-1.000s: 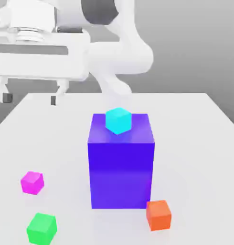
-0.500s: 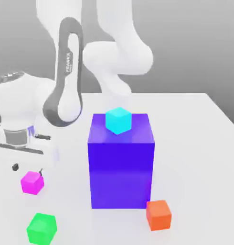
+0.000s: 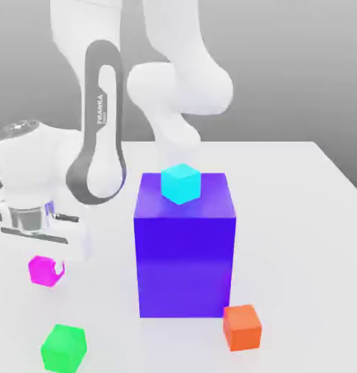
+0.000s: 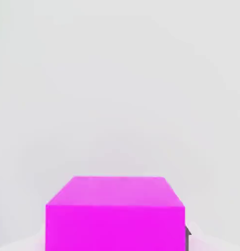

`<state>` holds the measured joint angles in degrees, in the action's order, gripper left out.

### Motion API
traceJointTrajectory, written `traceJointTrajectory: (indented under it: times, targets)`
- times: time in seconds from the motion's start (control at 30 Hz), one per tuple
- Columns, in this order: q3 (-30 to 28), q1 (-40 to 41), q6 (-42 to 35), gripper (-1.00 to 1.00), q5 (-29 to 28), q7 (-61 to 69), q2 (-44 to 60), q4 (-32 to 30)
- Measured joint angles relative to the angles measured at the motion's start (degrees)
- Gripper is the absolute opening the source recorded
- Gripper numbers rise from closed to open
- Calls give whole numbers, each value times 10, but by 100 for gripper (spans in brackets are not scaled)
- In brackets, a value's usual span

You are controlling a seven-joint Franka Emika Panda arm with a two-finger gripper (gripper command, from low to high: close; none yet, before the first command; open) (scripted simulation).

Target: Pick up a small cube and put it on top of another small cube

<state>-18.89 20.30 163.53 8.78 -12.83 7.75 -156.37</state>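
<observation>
A white table (image 3: 298, 189) is seen with a large blue-violet block (image 3: 184, 248) at its middle; a small cyan cube (image 3: 181, 183) is set on the block's top face, near the middle. No container is present. The word "FRANKA" is printed in white down the grey side panel of the white arm (image 3: 101, 124). A magenta cube (image 3: 44, 270) is found on the exterior view's left, with the gripper (image 3: 46, 267) lowered over it and its fingers closed against the cube's sides. A green cube (image 3: 63, 347) lies nearer the front, an orange cube (image 3: 242, 327) beside the block's front corner. Half a second earlier the fingers were parted just above the magenta cube.
</observation>
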Motion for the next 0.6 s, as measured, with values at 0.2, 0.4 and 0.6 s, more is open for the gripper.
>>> traceJointTrajectory:
  times: [0.2, 0.4, 0.6]
  targets:
    - [26, -66, -94, -100, -34, -147, 5, 100]
    - [63, -116, -130, -100, -26, -246, 61, 192]
    - [82, -106, -85, 100, -4, -235, 114, 199]
